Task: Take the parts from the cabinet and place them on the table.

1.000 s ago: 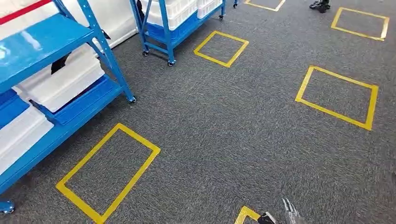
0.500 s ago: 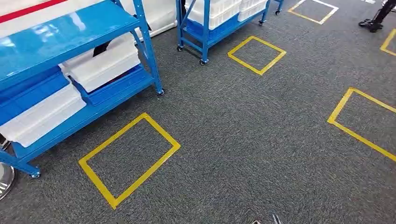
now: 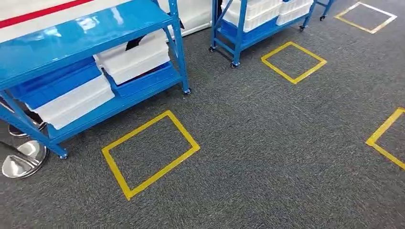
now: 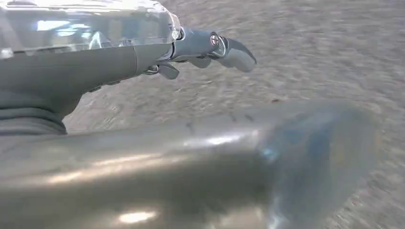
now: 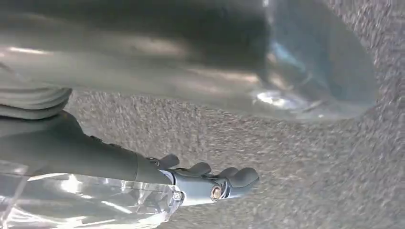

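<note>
Cabinet (image 3: 90, 33) stands on your left, white bins (image 3: 136, 57) shelved; left hand (image 4: 200, 47) and right hand (image 5: 205, 181) hang empty, fingers loosely spread.

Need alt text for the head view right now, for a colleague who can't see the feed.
A blue metal shelving rack holding white plastic bins stands on grey carpet, with a yellow tape rectangle on the floor before it. A second blue rack stands farther back.

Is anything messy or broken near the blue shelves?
Nothing looks broken or spilled. The white bins on the near blue rack sit at a slant to each other, not lined up neatly, but none juts past the shelf's edge. The yellow tape squares look whole on the grey carpet.
</note>
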Robot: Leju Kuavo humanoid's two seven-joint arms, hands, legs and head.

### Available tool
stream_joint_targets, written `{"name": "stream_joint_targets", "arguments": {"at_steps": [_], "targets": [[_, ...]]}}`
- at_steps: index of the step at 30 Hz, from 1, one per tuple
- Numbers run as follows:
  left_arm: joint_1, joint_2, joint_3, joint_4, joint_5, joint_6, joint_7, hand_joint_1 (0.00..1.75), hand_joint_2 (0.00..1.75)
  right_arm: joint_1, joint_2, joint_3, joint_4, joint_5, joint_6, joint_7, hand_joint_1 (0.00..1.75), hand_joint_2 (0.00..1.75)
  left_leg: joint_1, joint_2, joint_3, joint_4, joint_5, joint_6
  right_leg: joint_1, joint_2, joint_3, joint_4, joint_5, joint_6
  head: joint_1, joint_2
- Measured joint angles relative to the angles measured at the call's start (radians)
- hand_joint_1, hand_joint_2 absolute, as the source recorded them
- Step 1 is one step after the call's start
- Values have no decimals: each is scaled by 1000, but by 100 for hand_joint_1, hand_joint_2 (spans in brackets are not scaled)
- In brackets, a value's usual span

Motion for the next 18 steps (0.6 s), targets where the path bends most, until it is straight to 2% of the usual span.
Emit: {"name": "stream_joint_targets", "arguments": {"at_steps": [1,2,3,7,8,9,10,12,13,14,15,16,17,18], "targets": [[0,0,0,0,0,-2,9,0,0,-1,0,0,1,2,0,2,0,0,-1,9,44,-82,39,5,1,-11,3,0,-2,2,0,0],[-2,0,0,0,0,-5,16,0,0,-2,2,0,1,5,0,5,0,0,-6,45,95,-175,74,14,2,-21,8,0,-5,4,0,0],[-8,0,0,0,0,-7,25,0,0,-3,3,0,1,7,0,9,0,0,-17,88,111,-212,59,22,6,-32,11,0,-8,10,0,0],[-9,0,1,0,2,-8,48,0,0,-15,10,0,2,12,1,19,0,0,-24,41,104,-221,70,39,4,-70,20,-5,-11,28,0,0],[-9,-1,1,0,2,-8,52,0,0,-19,12,0,2,11,1,21,0,0,-17,30,124,-236,79,46,8,-74,25,-9,-16,38,0,0],[-6,-2,2,0,3,-8,53,0,0,-23,11,0,2,11,1,21,0,0,-12,22,128,-247,85,47,-1,-20,23,13,-32,44,1,0],[-8,-3,2,0,3,-8,54,0,0,-23,11,0,2,11,1,21,0,0,-11,13,127,-249,86,49,0,18,-5,68,-67,46,1,0],[-17,-5,5,0,3,-11,54,0,0,-17,11,-1,5,8,5,22,0,0,-11,-11,124,-248,89,53,-5,45,-83,220,-130,49,1,0],[-17,-5,6,0,3,-14,53,0,0,-14,11,-2,6,7,8,23,0,0,-10,-27,124,-247,88,53,-5,50,-109,265,-134,49,1,0],[-17,-5,7,0,3,-17,49,0,0,-12,11,-3,8,6,10,26,0,0,-10,-42,126,-246,88,52,-5,51,-113,260,-112,50,1,0],[-16,-5,7,0,3,-19,45,0,0,-13,10,-5,10,6,13,27,0,0,-9,-56,127,-244,87,51,-7,53,-97,214,-70,51,1,0],[-15,-5,8,0,3,-24,42,0,0,-15,7,-6,10,6,14,28,0,0,-7,-68,128,-240,85,48,-9,60,-69,144,-23,51,1,0],[-15,-5,8,0,3,-27,38,0,0,-16,5,-7,10,4,15,28,0,0,-5,-81,127,-235,82,43,-13,86,-38,67,20,53,1,0],[-17,-5,8,0,3,-27,35,0,0,-14,2,-9,11,3,16,29,0,0,-5,-90,120,-228,79,38,-19,143,-23,24,22,51,1,0]]}}
